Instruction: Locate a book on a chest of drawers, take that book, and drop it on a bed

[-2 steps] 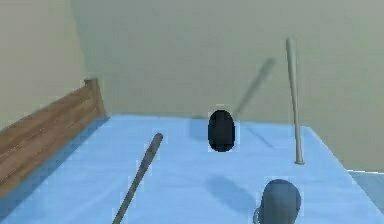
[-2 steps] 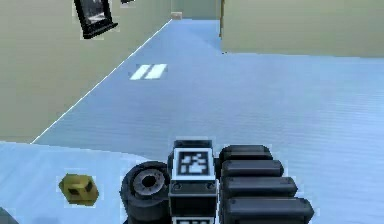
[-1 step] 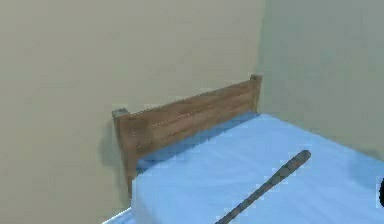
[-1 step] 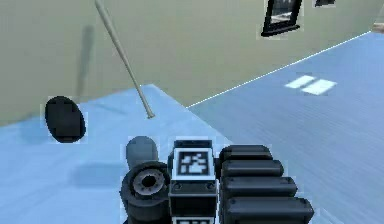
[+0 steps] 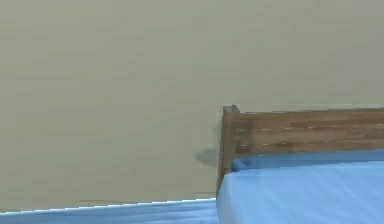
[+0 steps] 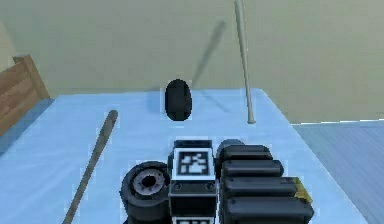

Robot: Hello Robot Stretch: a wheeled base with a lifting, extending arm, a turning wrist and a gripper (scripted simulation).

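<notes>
Pincer (image 6: 150, 188): on the arm (image 6: 255, 185) extended over the bed (image 6: 50, 140), likely placed for the drop. Its grip cannot be told, nor whether it holds anything.
Bat (image 6: 95, 165): flat on the sheet alongside.
Dark oval blob (image 6: 179, 100): just beyond (possibly the book, shape unclear).
Headboard (image 6: 18, 90); second bat (image 6: 243, 60), propped against the wall (image 6: 320, 50): farthest.

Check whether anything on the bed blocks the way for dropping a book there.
Nothing clearly blocks it. A dark bat lies on the bed at the arm side view's left, a pale stick stands toward its right side, and a dark rounded thing shows beyond the arm; bare sheet lies between them.
</notes>
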